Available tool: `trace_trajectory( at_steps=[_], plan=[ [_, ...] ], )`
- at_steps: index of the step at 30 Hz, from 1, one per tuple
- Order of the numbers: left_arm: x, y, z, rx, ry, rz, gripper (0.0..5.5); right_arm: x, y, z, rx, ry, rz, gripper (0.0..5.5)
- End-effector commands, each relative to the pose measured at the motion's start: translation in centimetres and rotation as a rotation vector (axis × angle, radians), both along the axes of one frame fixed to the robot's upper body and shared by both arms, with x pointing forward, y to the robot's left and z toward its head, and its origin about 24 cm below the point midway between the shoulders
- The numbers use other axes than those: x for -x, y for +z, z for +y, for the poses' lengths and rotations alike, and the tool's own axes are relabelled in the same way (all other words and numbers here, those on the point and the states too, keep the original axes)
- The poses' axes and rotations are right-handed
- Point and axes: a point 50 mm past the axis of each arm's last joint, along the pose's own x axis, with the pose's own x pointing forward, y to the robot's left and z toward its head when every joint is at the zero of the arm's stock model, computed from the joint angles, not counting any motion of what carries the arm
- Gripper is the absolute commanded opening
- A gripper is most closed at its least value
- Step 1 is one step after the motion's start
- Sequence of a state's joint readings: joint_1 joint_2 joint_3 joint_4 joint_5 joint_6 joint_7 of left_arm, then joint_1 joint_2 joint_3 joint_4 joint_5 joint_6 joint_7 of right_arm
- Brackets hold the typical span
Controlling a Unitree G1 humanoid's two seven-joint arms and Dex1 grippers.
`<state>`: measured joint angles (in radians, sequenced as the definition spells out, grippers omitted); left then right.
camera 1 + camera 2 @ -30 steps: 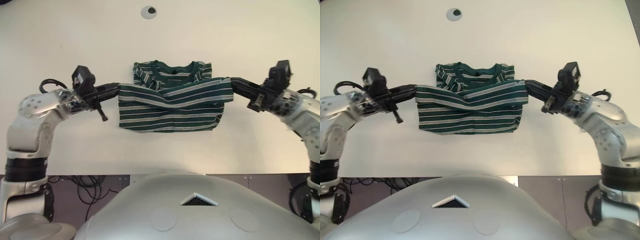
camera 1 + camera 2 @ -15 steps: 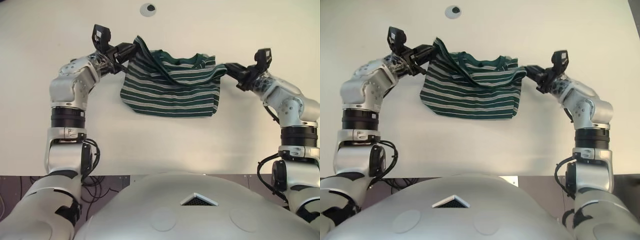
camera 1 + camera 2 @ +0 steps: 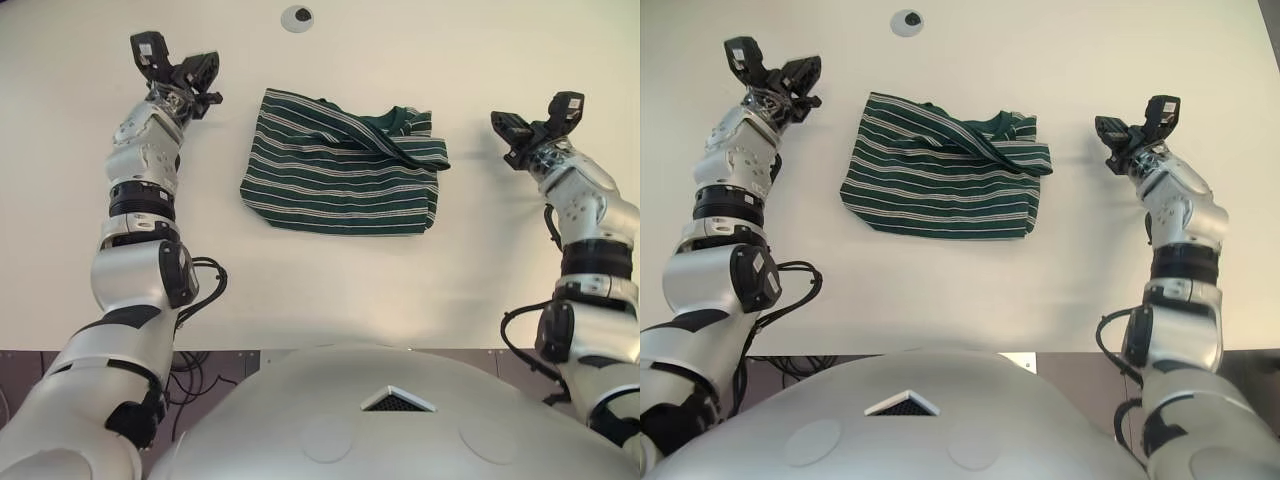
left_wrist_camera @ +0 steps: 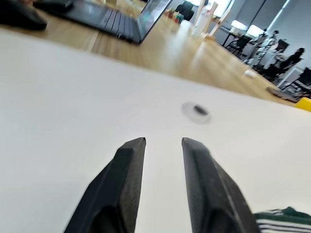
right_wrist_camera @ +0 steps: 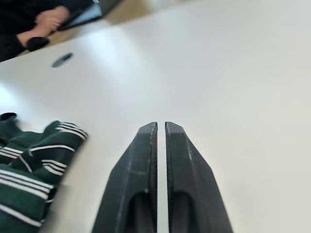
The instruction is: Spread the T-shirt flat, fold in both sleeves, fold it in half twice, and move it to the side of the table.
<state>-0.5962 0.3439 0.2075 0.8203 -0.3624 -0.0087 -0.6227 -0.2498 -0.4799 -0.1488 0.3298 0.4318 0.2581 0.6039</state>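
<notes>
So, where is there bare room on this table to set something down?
The widest bare table lies between the T-shirt and the near edge. Narrower strips separate the T-shirt from the left gripper and from the right gripper. Only the T-shirt crowds the middle.

- Bright, even light falls from above on the white table (image 3: 400, 60).
- A soft, thin shadow lies under the T-shirt (image 3: 340, 185).
- Bright lights (image 4: 240, 24) glare far behind.

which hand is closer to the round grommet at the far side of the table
Left. The left hand sits left of the grommet and a little nearer the robot; the right hand is well to its right, past the T-shirt.
</notes>
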Motion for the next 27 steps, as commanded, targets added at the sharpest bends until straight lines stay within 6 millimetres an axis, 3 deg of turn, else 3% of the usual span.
trace_trajectory(
  at_steps=[1, 3, 7, 12, 16, 20, 23, 27],
  plan=[
    [3.9, 0.6, -3.9, -0.155, -0.375, -0.167, 0.53, 2.3, 1.6, 5.9, 0.198, 0.344, -0.227, 0.00],
    [6.6, -0.3, -5.8, -0.225, -0.574, -0.130, 0.20, 3.6, 1.1, 7.8, 0.251, 0.470, -0.261, 0.00],
    [10.8, -1.6, -7.8, -0.322, -0.799, -0.026, 0.01, 5.5, -0.1, 9.3, 0.305, 0.640, -0.251, 0.00],
    [13.5, -3.5, -9.3, -0.427, -0.917, 0.092, 0.01, 6.7, -1.8, 9.7, 0.406, 0.753, -0.193, 0.00],
    [13.9, -5.4, -9.2, -0.582, -0.922, 0.181, 0.01, 7.2, -3.6, 9.3, 0.589, 0.799, -0.120, 0.00],
    [13.6, -6.4, -7.7, -0.687, -0.891, 0.256, 0.01, 10.5, -4.9, 9.1, 0.680, 0.991, 0.006, 0.00],
    [13.5, -6.0, -6.7, -0.718, -0.900, 0.252, 0.01, 13.8, -4.6, 11.1, 0.547, 1.122, 0.062, 0.00],
    [13.2, -5.4, -5.4, -0.761, -0.908, 0.224, 0.01, 16.0, -4.2, 13.7, 0.388, 1.130, 0.113, 0.00]
  ],
)
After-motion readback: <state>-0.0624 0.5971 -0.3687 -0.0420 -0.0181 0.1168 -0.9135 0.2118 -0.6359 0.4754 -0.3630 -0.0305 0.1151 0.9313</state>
